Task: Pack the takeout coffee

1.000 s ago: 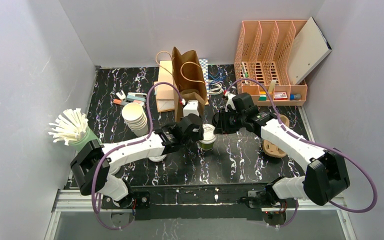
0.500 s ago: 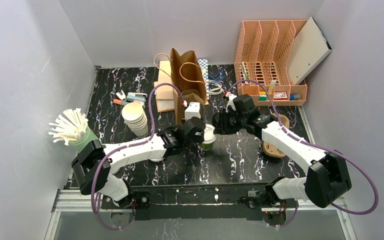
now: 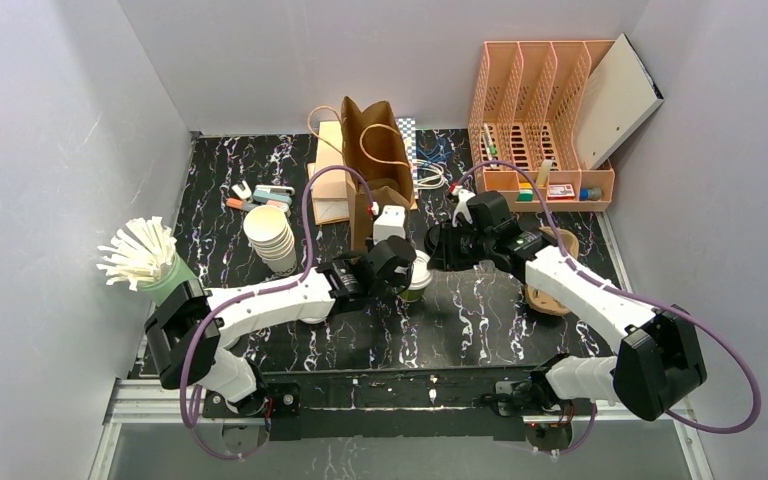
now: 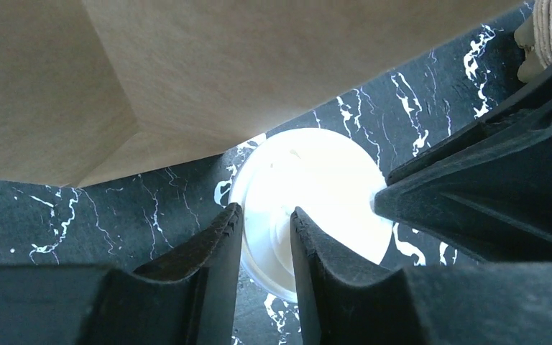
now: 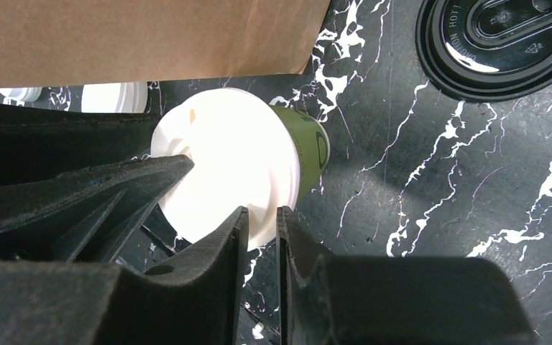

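The left gripper (image 4: 266,217) has its jaws drawn narrow, pinching one edge of the round white plastic lid (image 4: 323,183). That lid caps the green paper cup (image 5: 310,147), which stands upright on the black marbled table (image 5: 438,215), just in front of the tall brown paper bag (image 3: 375,150). The right gripper (image 5: 261,213) likewise pinches another part of the lid's rim. A loose black plastic lid (image 5: 496,43) lies on the table, apart from the cup.

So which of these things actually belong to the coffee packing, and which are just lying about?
Job in hand:
green cup, white lid on
brown paper bag

Lying about:
stack of lidless cups
black lid
white sticks in a green holder
peach file rack
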Robot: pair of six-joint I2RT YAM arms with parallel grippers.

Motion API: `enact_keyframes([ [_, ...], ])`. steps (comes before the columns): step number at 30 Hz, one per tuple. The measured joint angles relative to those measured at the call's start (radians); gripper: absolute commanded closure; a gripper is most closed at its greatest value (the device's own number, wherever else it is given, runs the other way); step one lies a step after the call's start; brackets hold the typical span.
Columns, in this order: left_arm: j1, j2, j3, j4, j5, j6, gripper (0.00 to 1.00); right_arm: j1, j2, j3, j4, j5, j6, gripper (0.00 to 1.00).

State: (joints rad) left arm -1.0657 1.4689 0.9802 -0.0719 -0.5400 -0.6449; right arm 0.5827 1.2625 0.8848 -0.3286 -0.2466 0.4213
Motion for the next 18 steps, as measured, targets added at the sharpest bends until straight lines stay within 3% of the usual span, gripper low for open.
enact_keyframes([
  [18,-0.008,0.016,0.106,-0.096,-0.003,0.05,0.66,0.014,0.052,0.132,-0.146,0.019,-0.033,0.7],
])
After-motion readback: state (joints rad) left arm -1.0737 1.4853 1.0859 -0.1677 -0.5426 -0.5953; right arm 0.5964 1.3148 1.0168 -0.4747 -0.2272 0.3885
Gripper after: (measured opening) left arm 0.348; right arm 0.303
